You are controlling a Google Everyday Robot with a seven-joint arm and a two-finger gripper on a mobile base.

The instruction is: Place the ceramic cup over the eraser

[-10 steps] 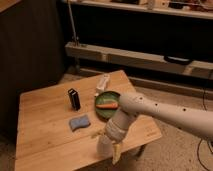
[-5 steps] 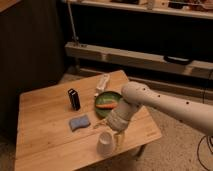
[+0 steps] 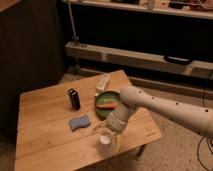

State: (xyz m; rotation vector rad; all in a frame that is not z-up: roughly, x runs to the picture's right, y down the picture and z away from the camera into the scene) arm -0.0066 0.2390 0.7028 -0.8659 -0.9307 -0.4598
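Gripper at ceramic cup, eraser well apart

Dim warm light on low pale-wood table with gripper low over its front edge. Behind table, long pale low ledge running left to right, dark recess above it, then a second pale shelf at the very top, thin metal pole rising behind middle of table's far edge. Left of table, dark flat panel; right of and below table, speckled grey-beige floor.
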